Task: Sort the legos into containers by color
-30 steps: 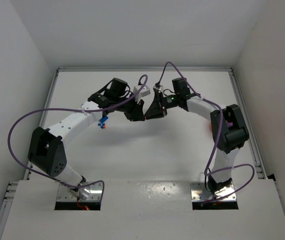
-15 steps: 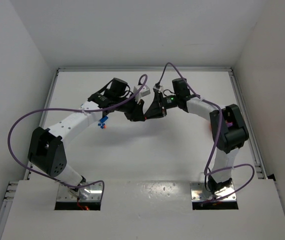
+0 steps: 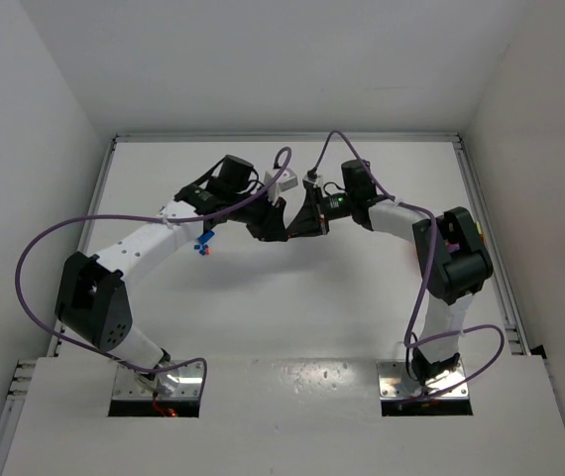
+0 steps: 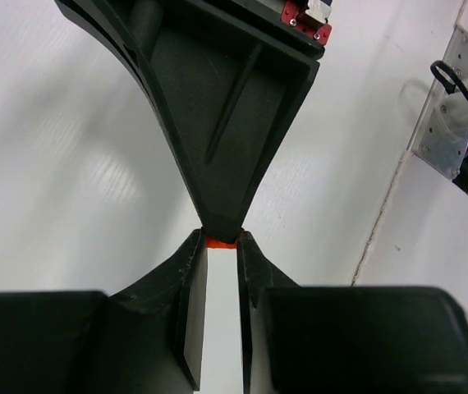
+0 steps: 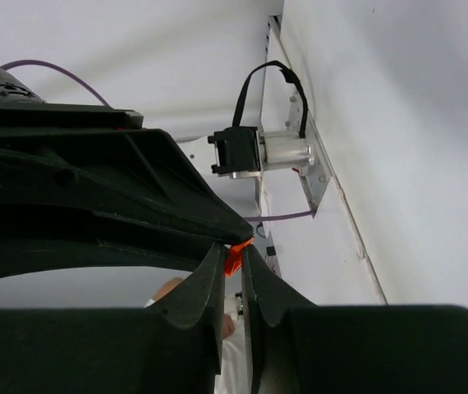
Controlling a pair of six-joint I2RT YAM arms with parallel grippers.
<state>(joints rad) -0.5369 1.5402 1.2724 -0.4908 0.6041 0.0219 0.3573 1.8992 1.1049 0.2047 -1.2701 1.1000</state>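
Both grippers meet tip to tip above the middle of the table. A tiny orange lego (image 4: pixel 219 242) sits pinched between the tips of my left gripper (image 4: pixel 219 236), which is shut on it. My right gripper (image 5: pixel 232 249) comes from the opposite side and is shut on the same orange lego (image 5: pixel 234 258). In the top view the left gripper (image 3: pixel 280 229) and right gripper (image 3: pixel 293 229) touch, and the lego is hidden between them. Small blue and orange legos (image 3: pixel 203 241) lie on the table by the left forearm. Only parts of some red (image 3: pixel 414 248), pink-purple and yellow-green things show behind the right arm.
White walls close the table on the left, back and right, with a raised rail (image 3: pixel 488 228) along the right edge. Purple cables (image 3: pixel 40 248) loop off both arms. The arm bases (image 3: pixel 159 382) stand on the near ledge.
The right gripper's jaws have closed in onto the orange lego, and its wrist has shifted slightly left. The left arm has stayed still.
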